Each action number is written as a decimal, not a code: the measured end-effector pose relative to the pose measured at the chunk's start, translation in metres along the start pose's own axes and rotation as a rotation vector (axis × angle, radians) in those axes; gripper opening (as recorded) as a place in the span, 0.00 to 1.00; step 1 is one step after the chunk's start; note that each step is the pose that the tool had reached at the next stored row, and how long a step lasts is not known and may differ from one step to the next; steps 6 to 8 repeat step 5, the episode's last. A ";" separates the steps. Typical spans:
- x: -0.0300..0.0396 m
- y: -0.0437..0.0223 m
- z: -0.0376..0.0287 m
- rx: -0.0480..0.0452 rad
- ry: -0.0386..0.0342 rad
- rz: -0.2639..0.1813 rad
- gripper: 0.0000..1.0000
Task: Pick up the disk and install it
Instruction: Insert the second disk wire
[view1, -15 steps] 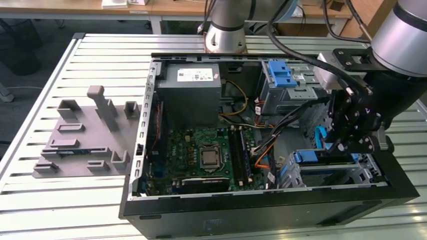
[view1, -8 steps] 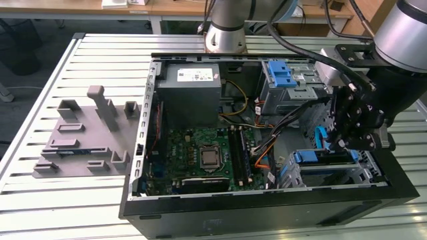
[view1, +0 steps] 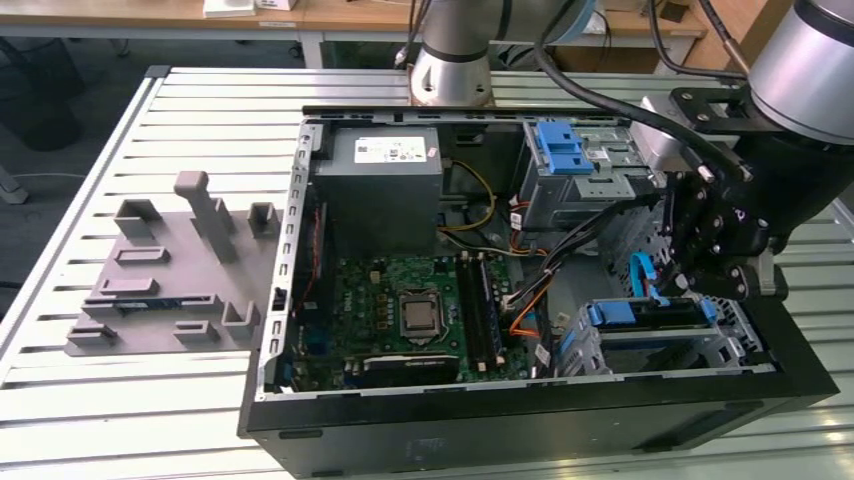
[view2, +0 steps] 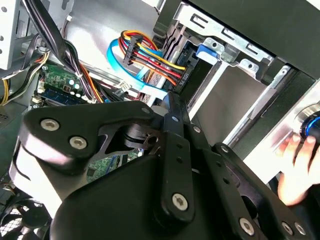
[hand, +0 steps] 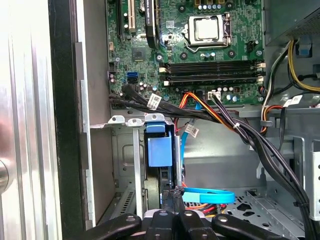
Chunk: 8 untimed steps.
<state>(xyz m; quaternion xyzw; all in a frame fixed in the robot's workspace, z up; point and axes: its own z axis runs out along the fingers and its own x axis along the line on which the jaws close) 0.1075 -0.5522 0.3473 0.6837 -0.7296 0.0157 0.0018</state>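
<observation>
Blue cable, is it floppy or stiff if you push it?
Probably floppy: in the first wrist view the blue cable lies in a loose curve instead of a straight line. It is likely light too, since it looks thin and flat. It might catch rather than slide freely, because black wires run close by.

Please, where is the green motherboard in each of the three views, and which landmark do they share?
Exterior view: the motherboard lies inside the open case, to the exterior view's left of the drive cage.
First wrist view: the motherboard lies beyond the black cables from the cage.
Second wrist view: a green patch beside black cables.
Shared landmark: the silver drive cage.
</observation>
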 end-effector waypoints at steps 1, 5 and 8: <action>0.0000 0.0000 0.0000 0.0000 0.0000 0.000 0.11; -0.0001 0.0000 -0.0003 0.0000 0.0000 0.000 0.11; -0.0001 0.0000 -0.0003 0.0000 0.0000 0.000 0.11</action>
